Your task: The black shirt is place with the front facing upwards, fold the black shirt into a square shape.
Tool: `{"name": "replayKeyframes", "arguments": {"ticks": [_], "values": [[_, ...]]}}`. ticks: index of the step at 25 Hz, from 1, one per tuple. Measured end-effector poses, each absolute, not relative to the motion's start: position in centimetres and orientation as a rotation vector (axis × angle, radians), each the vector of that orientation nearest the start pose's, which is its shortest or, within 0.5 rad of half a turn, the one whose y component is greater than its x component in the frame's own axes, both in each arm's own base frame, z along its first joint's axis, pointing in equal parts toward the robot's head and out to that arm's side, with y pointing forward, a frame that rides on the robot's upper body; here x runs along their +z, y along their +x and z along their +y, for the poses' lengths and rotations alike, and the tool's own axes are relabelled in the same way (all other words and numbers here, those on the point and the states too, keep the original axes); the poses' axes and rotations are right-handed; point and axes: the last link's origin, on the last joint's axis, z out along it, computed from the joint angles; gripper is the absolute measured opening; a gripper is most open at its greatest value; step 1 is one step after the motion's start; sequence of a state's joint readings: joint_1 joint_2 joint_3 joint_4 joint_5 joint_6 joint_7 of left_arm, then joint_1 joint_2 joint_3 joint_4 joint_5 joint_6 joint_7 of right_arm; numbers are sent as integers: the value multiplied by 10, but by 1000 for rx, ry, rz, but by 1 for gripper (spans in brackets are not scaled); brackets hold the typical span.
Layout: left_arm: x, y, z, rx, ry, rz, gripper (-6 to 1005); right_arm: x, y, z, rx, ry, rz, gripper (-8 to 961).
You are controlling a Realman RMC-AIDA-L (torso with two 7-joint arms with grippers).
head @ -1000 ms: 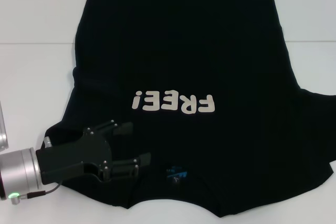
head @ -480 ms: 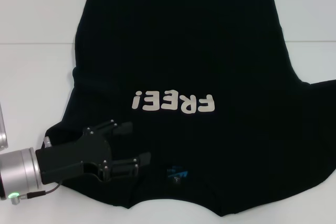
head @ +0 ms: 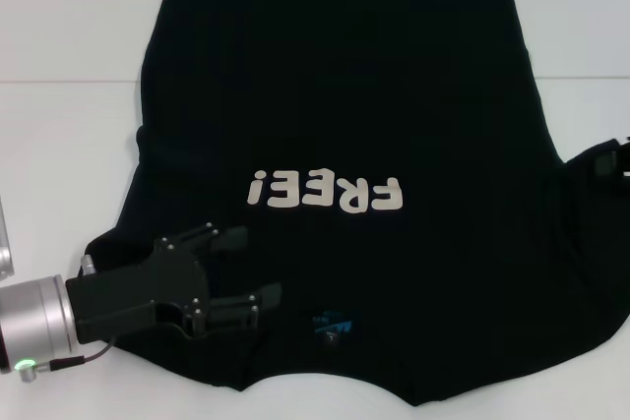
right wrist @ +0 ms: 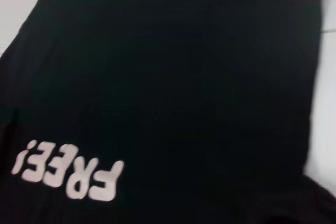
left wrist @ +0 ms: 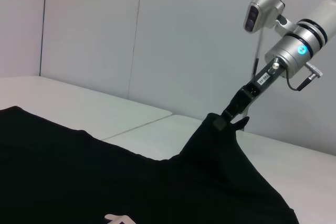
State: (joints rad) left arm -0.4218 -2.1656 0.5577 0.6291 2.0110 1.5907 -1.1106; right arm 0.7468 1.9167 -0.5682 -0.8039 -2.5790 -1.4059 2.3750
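At the near left we see the left gripper point(head: 246, 267), a matte black angular body on a brushed silver wrist cylinder, lying low over the left sleeve of the black shirt point(head: 335, 125). Its jaws are parted, with dark cloth visible between the two fingers and nothing clamped in them.

The shirt is a large piece of soft, plain black fabric spread front-up across the white worktop point(head: 59, 145). Its straight hem lies at the far side and its neck at the near side. The pale cream "FREE!" lettering point(head: 326, 192) sits across the middle in chunky rounded letters, reading upside down from the head view. A small blue neck label point(head: 332, 323) shows near the curved collar edge.

At the right edge, the right gripper point(left wrist: 229, 119) has its jaws closed on the right sleeve's cloth. The left wrist view shows the fabric pulled up from the worktop into a smooth draped peak beneath the slim black fingers and silver wrist.
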Motion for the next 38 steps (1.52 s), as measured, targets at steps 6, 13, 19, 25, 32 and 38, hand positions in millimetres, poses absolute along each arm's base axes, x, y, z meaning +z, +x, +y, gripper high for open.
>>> {"name": "replayKeyframes", "arguments": {"ticks": [6,13,19,25,32,38], "values": [[-22,-283,290,-794,-2619,-500,892,83,272,412,107,-2218,1490,23],[-22,-283,291,-792,-2618,-499,892,74,264,413,109,-2243,1496,74],[-22,-283,290,-784,-2623,-497,892,74,263,414,197,-2219,1589,136],[-22,-284,290,-783,-2624,-497,893,71,261,417,270,-2222,1661,215],[-23,-284,291,-778,-2618,-504,892,60,253,421,304,-2245,1668,409],[-17,-286,297,-821,-2560,-665,891,63,253,408,509,-2333,1602,655]]}}
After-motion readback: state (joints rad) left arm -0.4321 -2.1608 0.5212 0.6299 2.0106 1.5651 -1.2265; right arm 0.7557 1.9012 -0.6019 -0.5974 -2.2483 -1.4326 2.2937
